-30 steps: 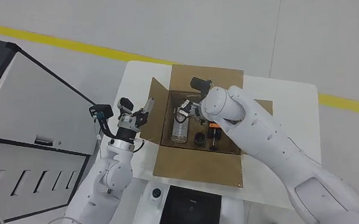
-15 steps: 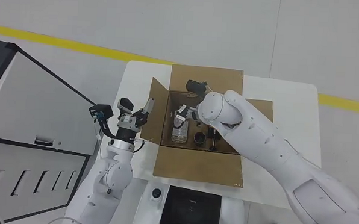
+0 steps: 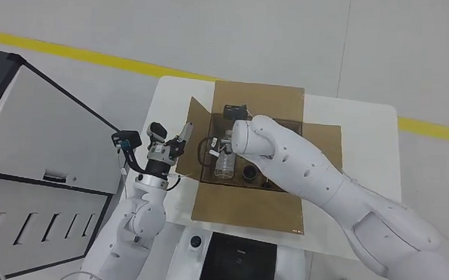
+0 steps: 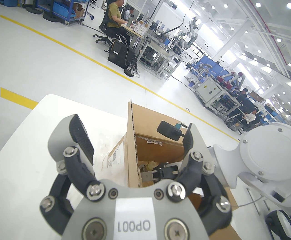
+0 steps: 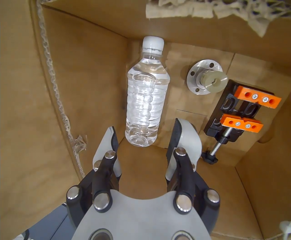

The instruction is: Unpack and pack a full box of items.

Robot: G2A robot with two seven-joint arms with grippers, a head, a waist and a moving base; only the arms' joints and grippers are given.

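Right gripper (image 5: pixel 145 130) spread, empty, at the water bottle (image 5: pixel 146 100) base | bottle lies flat by the box (image 5: pixel 34 102) wall, left-centre of top view | probably full: heavy, slick, squashy, so pinch its ribbed middle | left gripper (image 4: pixel 134 127) spread, empty

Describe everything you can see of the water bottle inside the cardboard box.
The water bottle is clear ribbed plastic with a white screw cap, no label, and looks full of clear liquid. It lies on its side on the floor of the cardboard box, alongside one wall. A metal flange sits beside it, apart. The right end effector hangs open over its base end, a finger to either side, not visibly touching it.
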